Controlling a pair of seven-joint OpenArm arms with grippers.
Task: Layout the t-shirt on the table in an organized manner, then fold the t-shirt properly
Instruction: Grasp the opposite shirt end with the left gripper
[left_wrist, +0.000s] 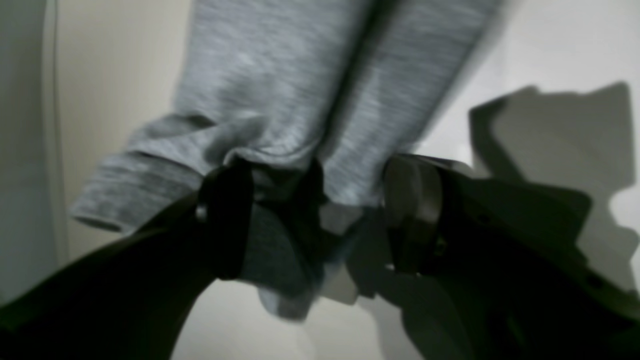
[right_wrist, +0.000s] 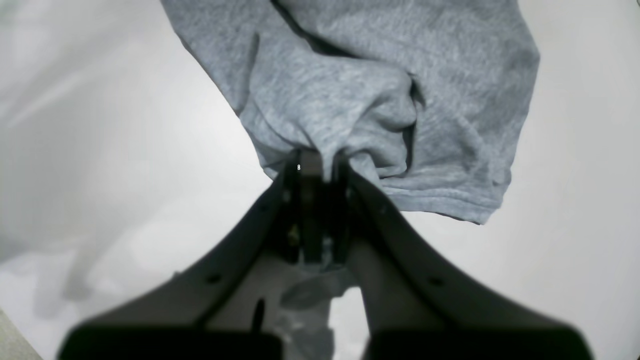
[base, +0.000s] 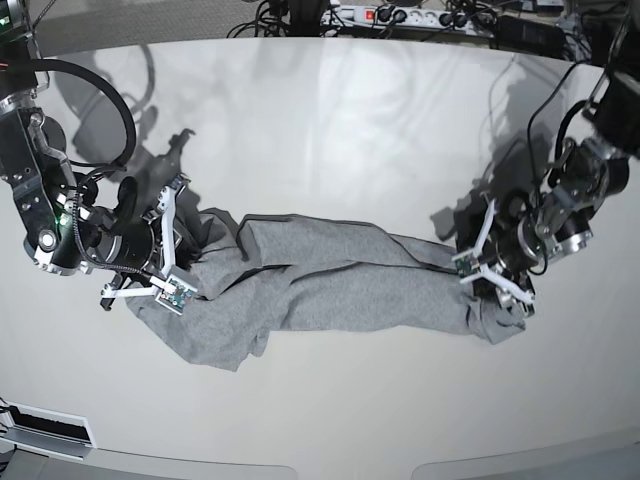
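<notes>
Left wrist view: the left pincer (left_wrist: 320, 215) is standing with its jaws wide apart, and a bunched fold of the grey shirt (left_wrist: 300, 100) is sitting in the gap between them. The cloth is not being squeezed. A hemmed edge is trailing off to one side over the pale counter (left_wrist: 560, 50). The picture is blurred, so which part of the shirt this is cannot be told.

Right wrist view: the right pincer (right_wrist: 315, 170) is clamped on a gathered pinch of the shirt (right_wrist: 380, 90), with cloth puckering into the closed jaws. A hemmed edge is hanging loose just beside it, above the counter (right_wrist: 100, 150).

Base view: the shirt (base: 330, 280) is lying as a long rumpled band across the middle of the counter (base: 330, 120), running from near one side edge toward the other. It is nearer the front edge than the far one. The right pincer (base: 165, 270) is holding one end and the left pincer (base: 495, 270) is sitting at the other. No lettering is showing.

The step in hand appears to be spreading the shirt flat. To do it well, the left pincer probably needs to close on a single edge layer, not a thick bunch. Then both arms should draw apart evenly, keeping the cloth low over the counter so it settles without new creases. Pulling with only one end gripped would likely drag the whole shirt sideways.
</notes>
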